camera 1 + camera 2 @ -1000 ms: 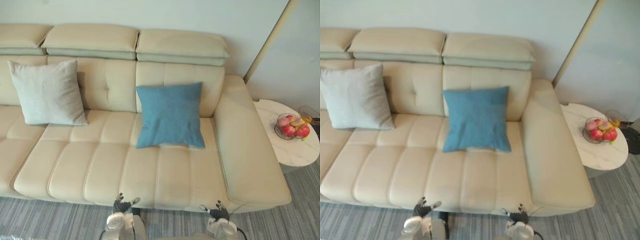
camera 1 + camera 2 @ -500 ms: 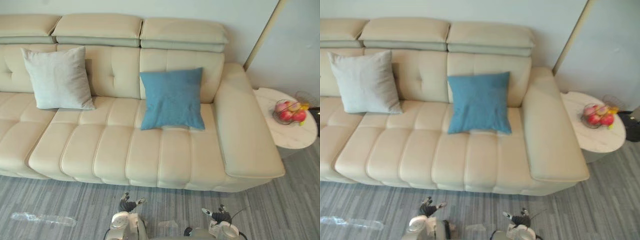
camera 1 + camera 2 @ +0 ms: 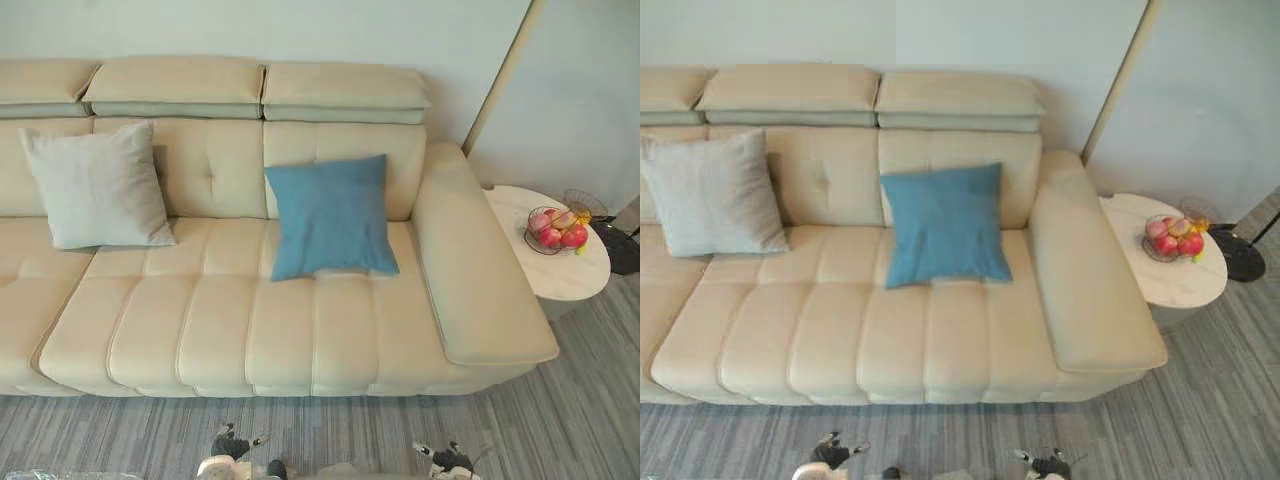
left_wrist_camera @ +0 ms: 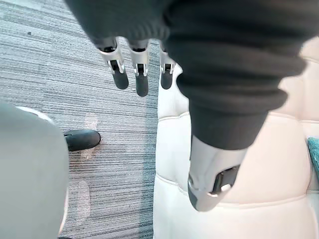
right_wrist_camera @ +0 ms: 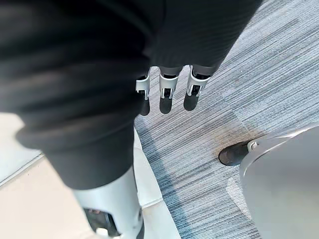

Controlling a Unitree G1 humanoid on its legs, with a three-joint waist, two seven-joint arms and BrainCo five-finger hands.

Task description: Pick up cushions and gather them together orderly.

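A blue cushion (image 3: 331, 215) leans against the backrest of the cream sofa (image 3: 300, 330), right of its middle. A pale grey cushion (image 3: 98, 187) leans against the backrest at the left, less than one seat width away from the blue one. My left hand (image 3: 229, 447) and my right hand (image 3: 446, 460) hang low over the carpet in front of the sofa, well short of both cushions. In the left wrist view my left hand's fingers (image 4: 136, 67) are straight and hold nothing. My right hand's fingers (image 5: 167, 89) are straight and hold nothing too.
A round white side table (image 3: 572, 285) stands beside the sofa's right armrest (image 3: 470, 270) and carries a wire bowl of fruit (image 3: 555, 230). Grey striped carpet (image 3: 400, 435) runs along the sofa's front. A wall (image 3: 350, 30) rises behind the sofa.
The whole picture has shifted, so the camera has moved. Both hands now show lower in the eye views. The cushions have not moved on the sofa.
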